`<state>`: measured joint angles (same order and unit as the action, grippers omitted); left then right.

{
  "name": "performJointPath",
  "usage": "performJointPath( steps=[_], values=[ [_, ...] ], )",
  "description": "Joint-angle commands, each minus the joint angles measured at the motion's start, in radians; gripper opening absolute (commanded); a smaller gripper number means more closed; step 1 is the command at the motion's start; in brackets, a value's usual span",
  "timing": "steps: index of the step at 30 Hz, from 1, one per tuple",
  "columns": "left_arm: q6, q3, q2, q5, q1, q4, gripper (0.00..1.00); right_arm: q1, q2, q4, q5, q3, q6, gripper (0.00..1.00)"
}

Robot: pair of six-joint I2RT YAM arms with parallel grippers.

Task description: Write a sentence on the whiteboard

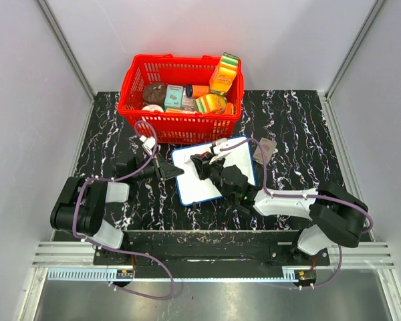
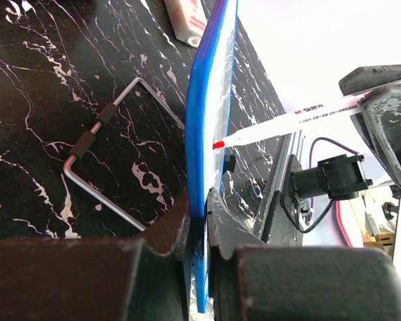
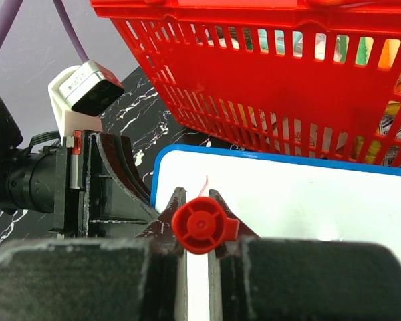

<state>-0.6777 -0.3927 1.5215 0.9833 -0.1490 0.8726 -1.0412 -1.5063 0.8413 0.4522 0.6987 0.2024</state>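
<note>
Left gripper (image 2: 199, 200) pinches the left edge of the flat white blue-framed whiteboard (image 1: 195, 184); right gripper (image 3: 197, 195) is clamped on a white red-capped marker pen (image 2: 287, 124), its red barrel print too small to read, tip at the board face by a thin red marker stroke (image 3: 204, 182). Red plastic basket (image 1: 180, 124) stands just behind the board; black marbled tabletop (image 1: 301, 134) stretches to its right

Black, white-veined table (image 1: 301, 134). Red basket (image 1: 180, 127) stands at its far side. Whiteboard (image 1: 200, 187) lies just in front of it, with a small pale pack (image 1: 263, 150) near the board's right edge. Bent wire stand props up the board.
</note>
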Motion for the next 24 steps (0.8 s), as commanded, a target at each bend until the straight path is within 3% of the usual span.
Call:
performJointPath(
  steps=[1, 10, 24],
  values=[
    [0.087, -0.018, 0.014, -0.041, -0.004, 0.011, 0.00, -0.005, 0.030, -0.001, 0.028, -0.007, -0.004, 0.00],
    [0.087, -0.020, 0.012, -0.041, -0.004, 0.011, 0.00, -0.003, 0.095, 0.039, 0.060, 0.022, -0.027, 0.00],
    [0.086, -0.018, 0.012, -0.038, -0.006, 0.011, 0.00, 0.021, 0.034, 0.019, 0.075, 0.105, -0.054, 0.00]
  ],
)
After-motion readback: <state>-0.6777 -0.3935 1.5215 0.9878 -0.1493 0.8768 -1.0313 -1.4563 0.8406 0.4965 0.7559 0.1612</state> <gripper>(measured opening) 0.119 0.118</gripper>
